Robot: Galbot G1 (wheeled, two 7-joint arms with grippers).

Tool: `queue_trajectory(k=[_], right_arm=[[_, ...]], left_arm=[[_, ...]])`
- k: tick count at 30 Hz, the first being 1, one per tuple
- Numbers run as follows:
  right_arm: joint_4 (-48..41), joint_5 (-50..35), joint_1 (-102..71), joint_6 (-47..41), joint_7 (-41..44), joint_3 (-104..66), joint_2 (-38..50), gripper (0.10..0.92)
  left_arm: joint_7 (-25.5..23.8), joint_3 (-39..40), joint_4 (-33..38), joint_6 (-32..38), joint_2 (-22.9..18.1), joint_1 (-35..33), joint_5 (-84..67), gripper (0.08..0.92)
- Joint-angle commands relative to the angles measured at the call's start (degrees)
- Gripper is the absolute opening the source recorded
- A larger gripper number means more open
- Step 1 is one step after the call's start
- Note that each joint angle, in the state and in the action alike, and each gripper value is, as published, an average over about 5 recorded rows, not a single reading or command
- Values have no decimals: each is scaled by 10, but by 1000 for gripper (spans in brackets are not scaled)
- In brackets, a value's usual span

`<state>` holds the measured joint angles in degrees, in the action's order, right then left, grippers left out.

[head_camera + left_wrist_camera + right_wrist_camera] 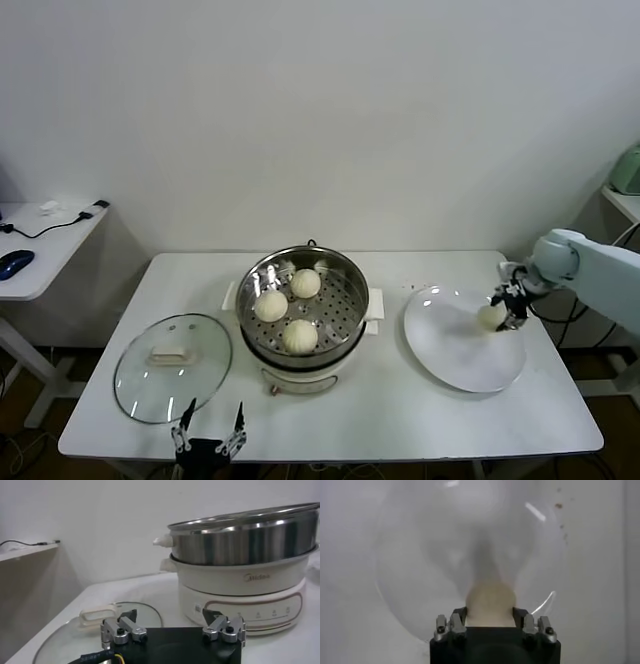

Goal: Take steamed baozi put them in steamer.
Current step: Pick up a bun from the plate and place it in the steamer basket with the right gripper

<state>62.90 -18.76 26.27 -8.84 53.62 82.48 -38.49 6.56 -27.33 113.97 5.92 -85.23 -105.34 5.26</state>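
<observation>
The steamer point(345, 275) stands at the table's middle, and three baozi point(306, 283) point(271, 305) point(300, 336) lie on its perforated floor. The fourth baozi point(491, 316) is at the right side of the white plate point(455, 355). My right gripper point(505, 312) is shut on it, with a finger against each side; in the right wrist view the baozi point(490, 599) fills the gap of the gripper point(490, 616) over the plate point(420, 555). My left gripper point(210, 435) is open and empty at the table's front edge. It also shows in the left wrist view point(170, 622), facing the steamer point(240, 540).
The glass lid point(172, 367) with a cream handle lies flat left of the steamer, just beyond my left gripper, and shows in the left wrist view point(60, 640). A side desk point(40, 245) with a mouse and cable stands at the far left.
</observation>
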Motion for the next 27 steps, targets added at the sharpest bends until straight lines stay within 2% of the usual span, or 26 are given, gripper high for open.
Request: queue_trajectory(k=[1,6,10,17,27], right_arm=[[218,-269,347,-66,-43,233,-56,628],[310,-405,417,-125,-103,227,-145,628],[332,-449,397,-159,-143,202,-201,628],[297,-423,278,-189,-190,184,-269,628],[206,-351,166,-195,-197,159,-304,628]], left_arm=[[0,2,1,0,1,0,0,823],[0,10,2,-1,2,4,3,823],[0,20,2,0,1,5,7,823],[3,30,1,6,-1,2,15,823],[3,18,3,5,0,0,8,823]])
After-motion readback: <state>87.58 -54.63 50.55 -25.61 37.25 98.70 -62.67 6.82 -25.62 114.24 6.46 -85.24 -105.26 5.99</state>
